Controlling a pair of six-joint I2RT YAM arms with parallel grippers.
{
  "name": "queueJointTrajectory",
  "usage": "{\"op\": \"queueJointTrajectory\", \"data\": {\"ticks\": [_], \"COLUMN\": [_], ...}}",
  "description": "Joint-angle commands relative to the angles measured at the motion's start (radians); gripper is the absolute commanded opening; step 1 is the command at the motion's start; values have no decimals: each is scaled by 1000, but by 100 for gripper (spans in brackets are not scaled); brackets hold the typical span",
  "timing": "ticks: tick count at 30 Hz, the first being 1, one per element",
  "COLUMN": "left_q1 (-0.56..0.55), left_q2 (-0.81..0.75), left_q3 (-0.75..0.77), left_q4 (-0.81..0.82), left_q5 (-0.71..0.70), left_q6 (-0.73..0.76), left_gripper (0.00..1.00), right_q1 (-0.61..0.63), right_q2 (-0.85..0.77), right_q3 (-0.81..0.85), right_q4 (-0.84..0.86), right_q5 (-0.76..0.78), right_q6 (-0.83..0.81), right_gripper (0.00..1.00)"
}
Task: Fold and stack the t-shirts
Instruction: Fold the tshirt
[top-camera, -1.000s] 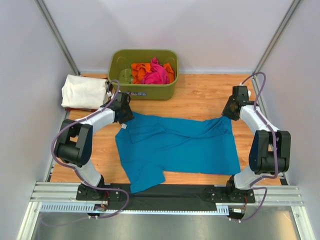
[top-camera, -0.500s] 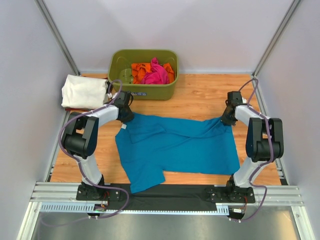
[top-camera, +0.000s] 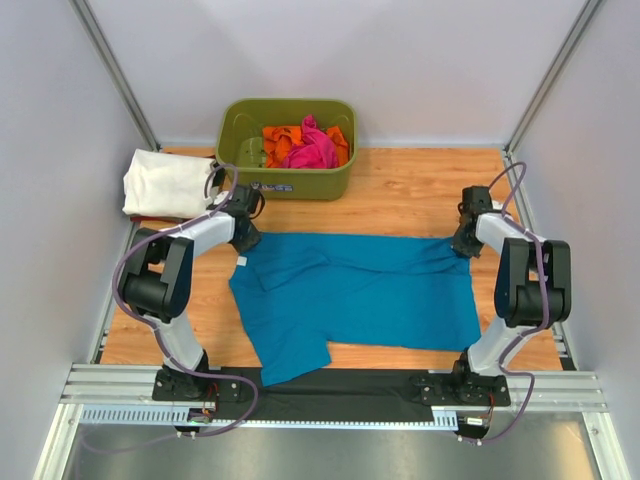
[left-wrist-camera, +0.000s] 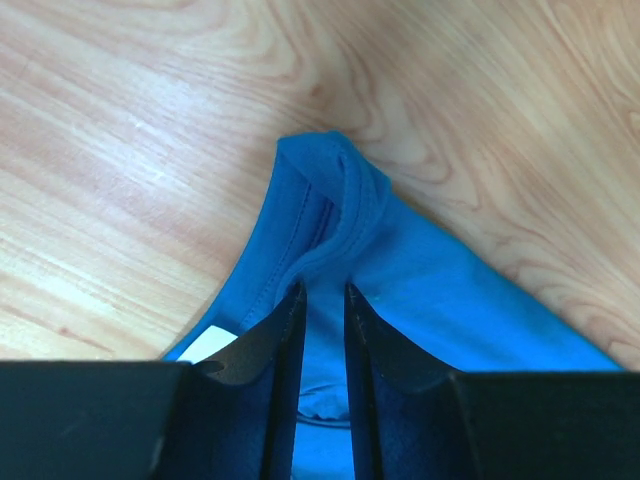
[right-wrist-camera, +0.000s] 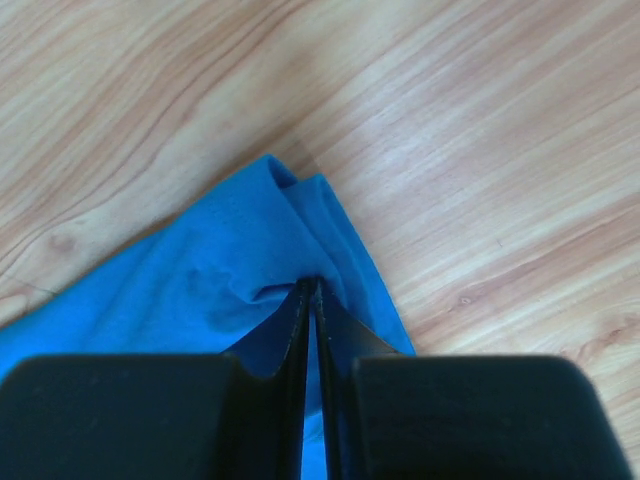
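Top external view is giving you the teal-blue t-shirt (top-camera: 360, 300) lying spread across the middle of the wooden table (top-camera: 410, 195), its near sleeve reaching the black strip (top-camera: 380, 380) along the front edge. You are getting bare wood on both sides of the cloth and a band of it between the shirt's far edge and the back wall. At the far left corner of the shirt the left gripper (top-camera: 243, 238) is closing on a ridge of hem, its jaws drawn in to a narrow slot with blue cloth running between them; a white label (left-wrist-camera: 210, 345) is showing just beside the left finger, cut off by it. At the far right corner the right gripper (top-camera: 462, 243) is nipping a fold with its jaws pressed almost together. Farther back, the white t-shirt (top-camera: 165, 182) is sitting folded at the left edge, near the left gripper. At the back, the olive-green tub (top-camera: 285, 183) is holding a pink t-shirt (top-camera: 310, 148) bunched over an orange one (top-camera: 275, 135); the tub's wall is hiding what lies lower.
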Motion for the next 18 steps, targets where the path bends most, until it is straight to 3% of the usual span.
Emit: {"op": "queueJointTrajectory", "data": {"ticks": [1,7,13,15,18], "left_q1": [4,3,1,1,0], "left_q2": [-46,-91,-170,-197,-230], "left_q3": [-20,-17,42,42,36], "left_q4": [-45,76,55,64,73], "left_q5": [-46,55,64,78,89], "left_q6": [10,154,260,280,283], "left_gripper": [29,26,28,29,30], "right_q1": [-18,-18,-18,-18,-18], "right_q2": [-51,-125,-162,-148,-94], "right_q3": [-15,50,117,104,104], "right_q4": [9,45,35,49,31], "right_q5": [4,-87,-127,-139,-126], "right_q6": [-2,-24,-24,-22,-16], "right_gripper": [7,20,31,31,19]}}
